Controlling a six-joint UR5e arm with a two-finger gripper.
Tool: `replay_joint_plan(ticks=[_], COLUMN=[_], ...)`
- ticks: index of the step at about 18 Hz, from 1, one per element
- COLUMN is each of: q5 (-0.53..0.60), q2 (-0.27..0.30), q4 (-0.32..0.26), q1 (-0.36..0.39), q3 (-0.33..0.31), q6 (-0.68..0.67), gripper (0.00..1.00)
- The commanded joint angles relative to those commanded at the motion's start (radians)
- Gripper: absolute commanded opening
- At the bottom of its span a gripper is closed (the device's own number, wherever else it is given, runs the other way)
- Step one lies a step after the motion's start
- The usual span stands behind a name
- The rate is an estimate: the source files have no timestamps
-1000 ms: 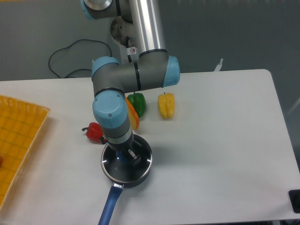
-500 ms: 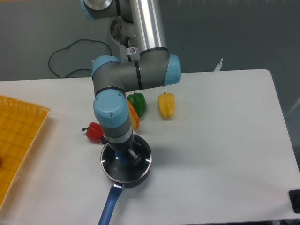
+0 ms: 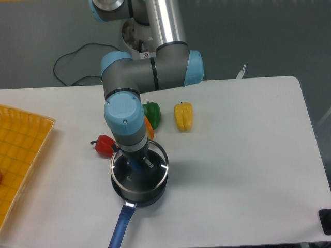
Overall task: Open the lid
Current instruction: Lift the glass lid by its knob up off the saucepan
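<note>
Hovering just above the black saucepan with a blue handle [image 3: 138, 192], the round clear glass lid with a thin silver rim and blue centre knob [image 3: 139, 169] is lifted off the pot, and its rim stands a little higher than the pot's wall. The disc lies roughly level, its flat face turned upward, perhaps tipped slightly; being round, it has no long axis to speak of. The two-finger gripper [image 3: 137, 164] comes straight down from the grey and light-blue wrist and its fingers are closed narrowly on the blue knob at the lid's middle, though the wrist hides most of the knob. The saucepan's handle points toward the near edge of the white table [image 3: 248, 155].

Just left of the pan lies a red pepper [image 3: 104, 145], close to the lid's rim but apart from it. Behind the wrist sits an orange object [image 3: 148, 127], partly hidden, with a green pepper [image 3: 151, 113] touching it and a yellow pepper [image 3: 183, 115] farther right. A yellow mesh tray [image 3: 20, 150] rests at the left edge of the table.
</note>
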Motion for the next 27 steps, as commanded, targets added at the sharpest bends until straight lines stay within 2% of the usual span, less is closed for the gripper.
replay_joint_plan(ticks=[4, 7, 11, 15, 17, 19, 27], q5=[0.052, 0.06, 0.072, 0.069, 0.069, 0.068, 0.064], q2=[0.018, 0.017, 0.032, 0.032, 0.04, 0.075, 0.074], q4=[-0.046, -0.04, -0.042, -0.035, -0.04, -0.039, -0.035], q1=[0.017, 0.02, 0.057, 0.094, 0.106, 0.13, 0.163], q3=[0.002, 0.002, -0.005, -0.008, -0.009, -0.029, -0.032], q6=[0.083, 0.108, 0.202, 0.241, 0.249, 0.259, 0.266], gripper=[0.5, 0.5, 0.5, 0.5, 0.5, 0.5, 0.5])
